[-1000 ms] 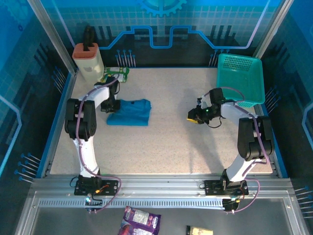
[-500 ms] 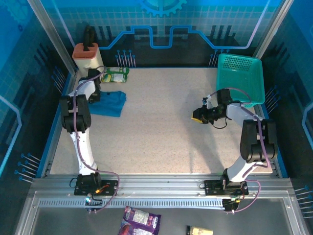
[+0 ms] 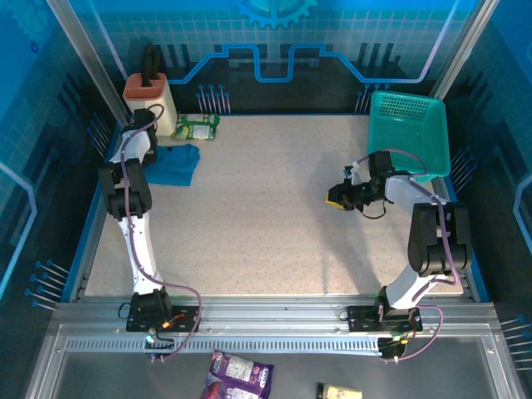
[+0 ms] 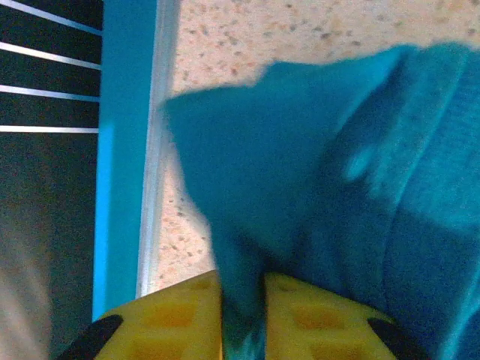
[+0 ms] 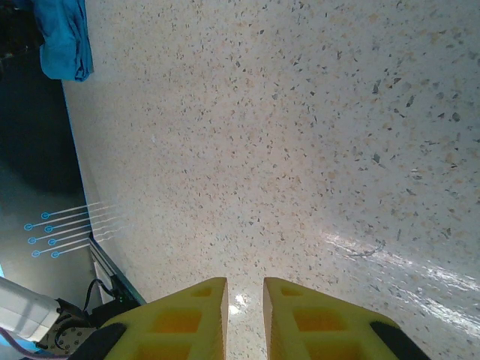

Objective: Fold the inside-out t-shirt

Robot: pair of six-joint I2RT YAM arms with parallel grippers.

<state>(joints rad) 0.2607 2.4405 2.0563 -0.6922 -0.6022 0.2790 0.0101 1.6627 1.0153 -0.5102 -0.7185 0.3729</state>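
The inside-out t-shirt (image 3: 176,164) is a folded blue-teal rectangle at the table's far left, right beside the left rim. My left gripper (image 3: 156,156) is at its left side. In the left wrist view the cloth (image 4: 322,165) runs down into the narrow gap of the left gripper (image 4: 242,319), whose yellow fingers (image 4: 176,319) pinch a fold. My right gripper (image 3: 334,198) hovers over bare table at the right, far from the shirt. The right gripper (image 5: 244,315) holds nothing and its jaws stand a little apart. The shirt (image 5: 66,37) shows small at the top left of the right wrist view.
A teal mesh basket (image 3: 409,133) stands at the back right, close behind the right arm. An orange-lidded container (image 3: 150,101) and a green packet (image 3: 198,126) sit at the back left, just behind the shirt. The blue table rim (image 4: 126,150) runs beside the cloth.
My left gripper has dragged the t-shirt from left of centre to the table's left edge. The right gripper shifted slightly right, then stayed still.
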